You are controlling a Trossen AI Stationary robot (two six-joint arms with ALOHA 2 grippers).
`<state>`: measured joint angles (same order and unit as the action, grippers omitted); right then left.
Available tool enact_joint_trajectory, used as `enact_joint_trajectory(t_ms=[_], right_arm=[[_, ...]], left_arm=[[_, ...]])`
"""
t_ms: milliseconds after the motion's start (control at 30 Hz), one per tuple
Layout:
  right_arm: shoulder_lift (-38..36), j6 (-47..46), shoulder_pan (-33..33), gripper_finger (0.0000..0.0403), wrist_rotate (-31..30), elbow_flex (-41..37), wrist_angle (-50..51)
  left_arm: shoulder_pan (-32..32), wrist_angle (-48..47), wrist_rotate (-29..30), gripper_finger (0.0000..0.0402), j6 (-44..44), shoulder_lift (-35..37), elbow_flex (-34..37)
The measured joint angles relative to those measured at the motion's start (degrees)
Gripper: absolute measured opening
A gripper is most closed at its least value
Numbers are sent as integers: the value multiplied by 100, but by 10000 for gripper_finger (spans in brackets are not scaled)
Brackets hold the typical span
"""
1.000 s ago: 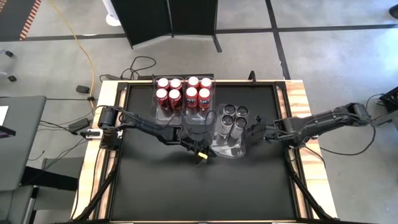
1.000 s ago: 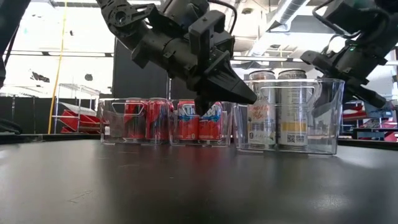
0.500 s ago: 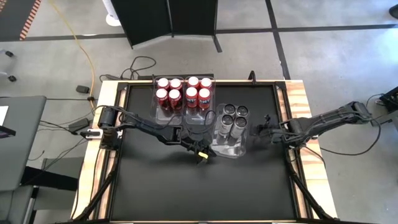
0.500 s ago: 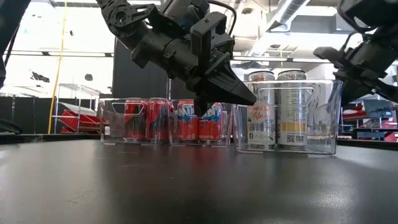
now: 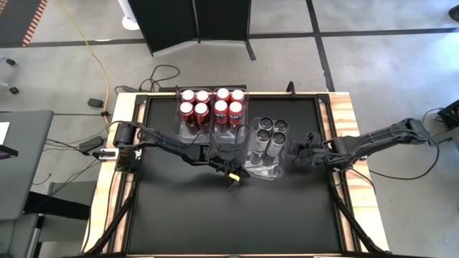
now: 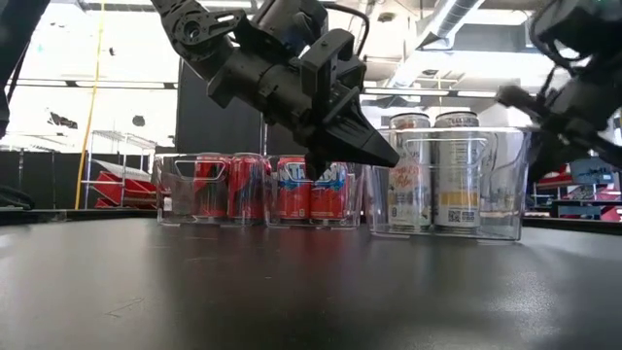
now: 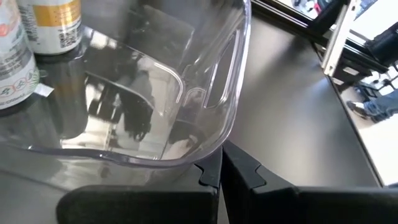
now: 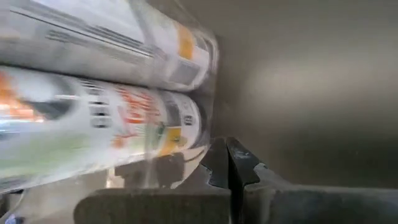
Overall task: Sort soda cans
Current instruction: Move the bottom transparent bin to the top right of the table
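Blurring right gripper (image 6: pixel 544 107); cans (image 5: pixel 268 133) partly hidden.

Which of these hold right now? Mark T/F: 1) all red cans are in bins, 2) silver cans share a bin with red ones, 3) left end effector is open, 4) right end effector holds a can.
1) True: the red cans stand in two clear bins at the table's far side.
2) False: the silver cans have their own bin.
3) False: the left end effector is shut, beside the silver cans' bin.
4) False: the right end effector is shut and empty.
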<state>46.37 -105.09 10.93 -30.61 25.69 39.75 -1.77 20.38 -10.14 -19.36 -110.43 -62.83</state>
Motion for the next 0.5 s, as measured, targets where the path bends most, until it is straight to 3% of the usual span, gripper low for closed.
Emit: enact_joint_trajectory(t_ms=[100,300,500], right_arm=[[-133,-95,-141,1,230,-397,-349],[-411,-113,-261,1,371,-1185,-2102],[-404,27,-591,0,356,-1231,-2106]], left_arm=[[12,-2,85,0,-20,-4,0],[12,-50,83,0,-97,-7,0],[33,-78,104,0,-89,-7,0]])
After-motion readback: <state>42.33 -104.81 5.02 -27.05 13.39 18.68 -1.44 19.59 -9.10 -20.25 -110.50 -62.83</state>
